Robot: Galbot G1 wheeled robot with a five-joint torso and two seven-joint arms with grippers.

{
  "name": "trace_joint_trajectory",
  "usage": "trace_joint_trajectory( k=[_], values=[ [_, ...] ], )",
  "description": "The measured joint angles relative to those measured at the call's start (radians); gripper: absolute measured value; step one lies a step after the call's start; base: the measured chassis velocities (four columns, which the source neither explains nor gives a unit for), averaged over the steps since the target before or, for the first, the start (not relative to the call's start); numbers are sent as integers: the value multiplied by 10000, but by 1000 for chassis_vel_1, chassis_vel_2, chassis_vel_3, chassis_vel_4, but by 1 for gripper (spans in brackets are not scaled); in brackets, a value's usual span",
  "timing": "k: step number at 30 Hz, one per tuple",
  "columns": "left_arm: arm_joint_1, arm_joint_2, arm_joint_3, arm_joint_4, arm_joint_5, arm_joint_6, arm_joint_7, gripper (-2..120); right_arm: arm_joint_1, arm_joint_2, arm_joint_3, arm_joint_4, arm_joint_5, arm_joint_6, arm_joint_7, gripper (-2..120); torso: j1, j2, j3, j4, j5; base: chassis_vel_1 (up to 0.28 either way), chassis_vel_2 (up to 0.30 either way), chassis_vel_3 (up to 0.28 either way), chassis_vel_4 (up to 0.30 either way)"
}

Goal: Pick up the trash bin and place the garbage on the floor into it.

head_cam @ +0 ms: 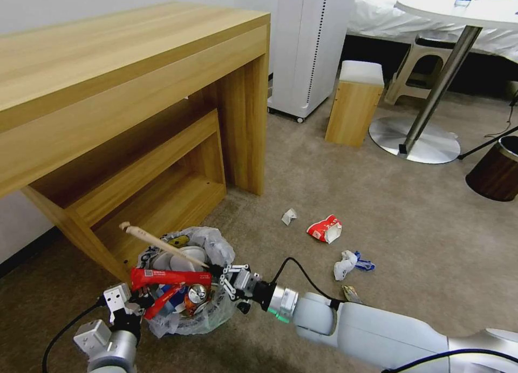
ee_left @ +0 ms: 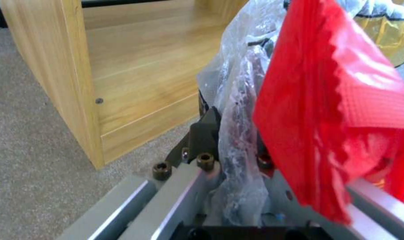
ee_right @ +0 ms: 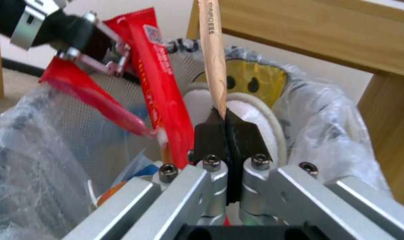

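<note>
Left gripper (head_cam: 141, 302) pinches the trash bin's (head_cam: 186, 286) bag-lined rim at nine o'clock, jaws clamped on crinkled plastic beside a red wrapper (head_cam: 170, 277) whose print is unreadable. At three o'clock, right gripper (head_cam: 224, 278) closes on the wooden stick (head_cam: 162, 245), slanting over the bin. Red carton (head_cam: 325, 229), crumpled paper (head_cam: 289, 216) and mask (head_cam: 352, 263) lie on beige carpet (head_cam: 302, 178) toward two o'clock.

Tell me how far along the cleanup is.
Mostly done: trash bin, held at its rim by the left pincer, already holds slippers, red wrappers and a can. The right pincer grips the wooden stick over it. A red-white carton, crumpled paper and mask remain on the floor.
</note>
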Motion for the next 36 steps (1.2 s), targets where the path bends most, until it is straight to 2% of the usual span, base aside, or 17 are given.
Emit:
trace_joint_trajectory(
  k=[6,7,8,12,14,16,18,19,21,23,28,32,34,36],
  values=[
    [-43,-24,9,3,21,0,3,1,12,41,-69,-129,-149,-119,29,2,-1,0,0,0,0,0,0,0,0],
    [-46,-38,20,12,34,-1,5,1,12,45,-88,-183,-171,-133,34,6,0,0,-1,0,-1,0,0,0,0],
    [-44,-56,42,21,43,-3,11,1,7,80,-102,-269,-235,-156,81,14,0,0,-1,0,-1,0,0,0,0],
    [-41,-67,53,24,49,-6,20,1,-3,133,-116,-369,-306,-168,108,22,0,0,0,0,0,0,0,0,0],
    [-27,-73,58,21,57,-6,24,1,-6,260,-122,-543,-395,-185,157,36,0,0,0,0,0,0,0,0,0],
    [-26,-73,58,20,57,-6,24,1,-4,276,-122,-560,-398,-185,161,36,0,0,-1,0,0,0,0,0,0],
    [-25,-79,60,17,58,-6,25,1,10,339,-121,-629,-405,-187,174,47,0,0,0,0,0,0,0,0,0],
    [-25,-79,60,17,58,-6,25,1,10,339,-121,-629,-405,-187,174,47,0,0,0,0,0,0,0,0,0],
    [-30,-92,64,16,62,-6,26,1,29,428,-114,-684,-404,-179,190,59,0,0,0,0,0,0,0,0,0],
    [-41,-98,65,27,68,-11,29,1,28,435,-54,-635,-356,-179,203,64,0,0,0,0,0,0,0,0,0],
    [-62,-101,67,67,69,-13,38,1,-18,418,148,-480,-251,-194,278,66,0,0,-1,0,0,0,0,0,0],
    [-129,-97,69,177,85,-13,39,1,-320,242,860,267,343,-400,470,68,0,0,-1,0,0,0,0,0,0],
    [-210,-67,67,272,89,-9,39,1,-630,112,1592,1027,827,-609,679,70,0,0,-1,0,0,0,0,0,0],
    [-224,-58,64,288,90,-6,38,1,-697,88,1749,1199,941,-670,742,70,0,0,-1,0,0,0,0,0,0]
  ],
)
